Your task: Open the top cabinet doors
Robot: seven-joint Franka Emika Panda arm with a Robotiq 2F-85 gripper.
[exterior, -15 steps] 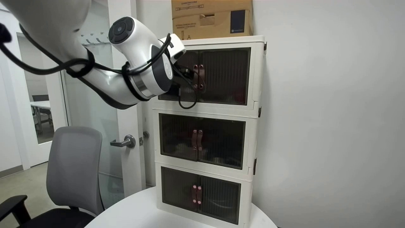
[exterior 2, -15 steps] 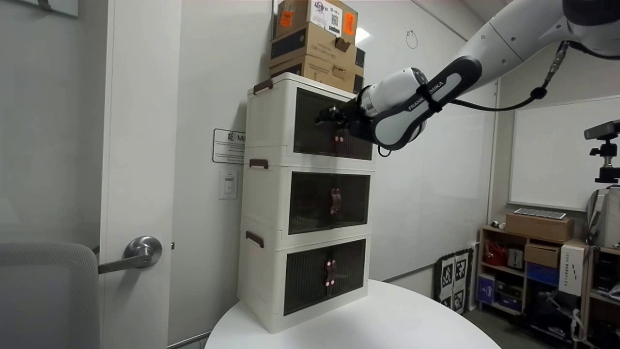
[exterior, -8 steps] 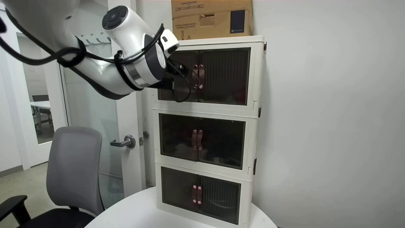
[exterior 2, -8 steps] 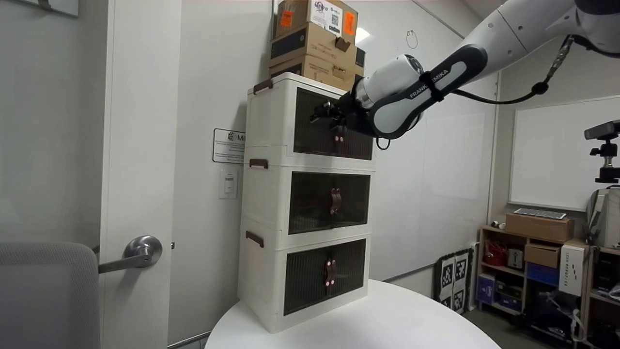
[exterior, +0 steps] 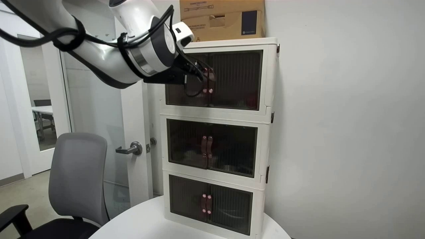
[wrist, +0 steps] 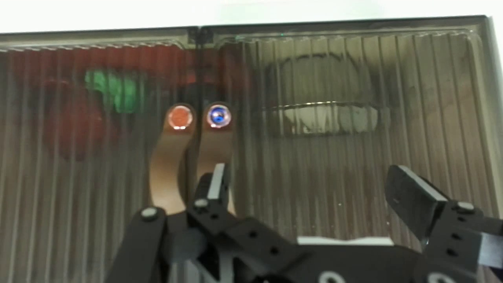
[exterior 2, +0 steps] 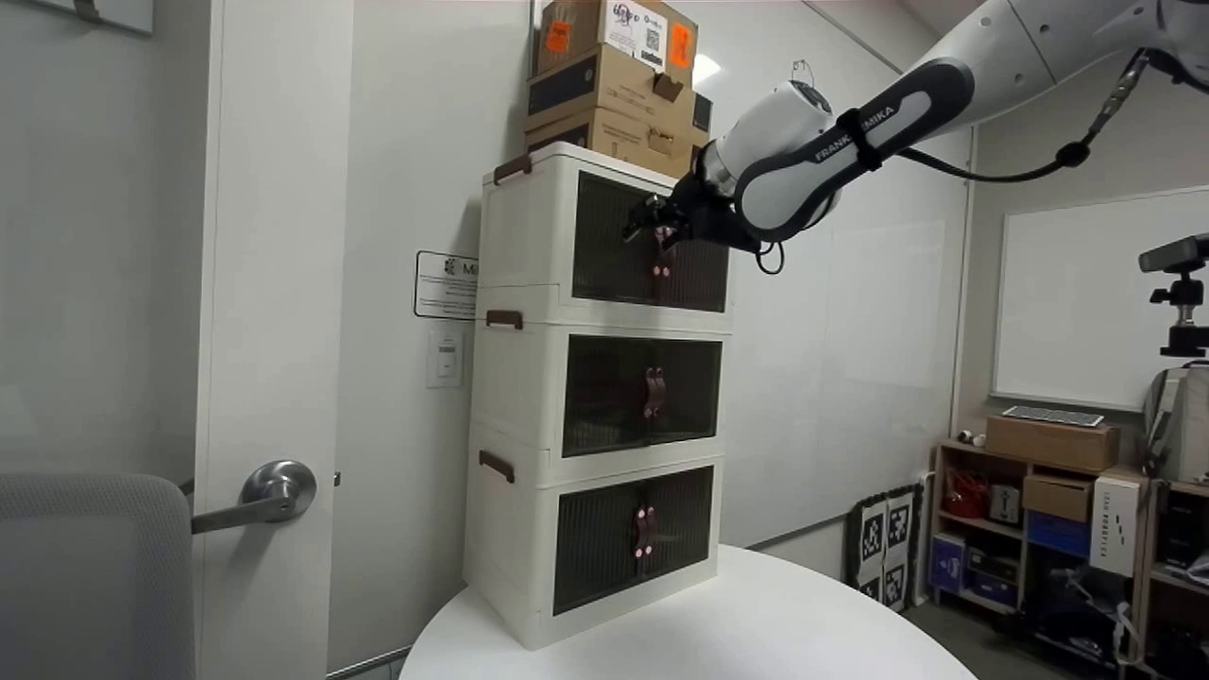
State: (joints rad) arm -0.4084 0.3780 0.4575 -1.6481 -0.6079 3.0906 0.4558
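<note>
The top cabinet doors, dark ribbed-glass panels, are shut in both exterior views [exterior: 237, 81] [exterior 2: 602, 269] and fill the wrist view [wrist: 334, 153], which seems upside down. Their two reddish-brown strap handles [exterior: 211, 81] [exterior 2: 659, 271] sit side by side at the centre seam. In the wrist view, one handle [wrist: 167, 173] stands free; the other handle [wrist: 216, 143] is partly hidden behind a finger. My gripper [wrist: 308, 177] is open, fingers spread, nothing between them. One finger overlaps that handle; the other is over the glass. Contact cannot be told. It also shows before the doors [exterior 2: 650, 231].
Two lower tiers with like doors [exterior: 232, 149] [exterior: 232, 209] stand below on a round white table [exterior: 149, 219]. Cardboard boxes [exterior 2: 614, 94] are stacked on the cabinet. A grey chair [exterior: 78, 176] and an open room door [exterior: 134, 172] are beside it. Blurred items show behind the glass.
The arm has risen. The gripper went first left, then back right toward the handles in the exterior views. The doors have stayed shut.
</note>
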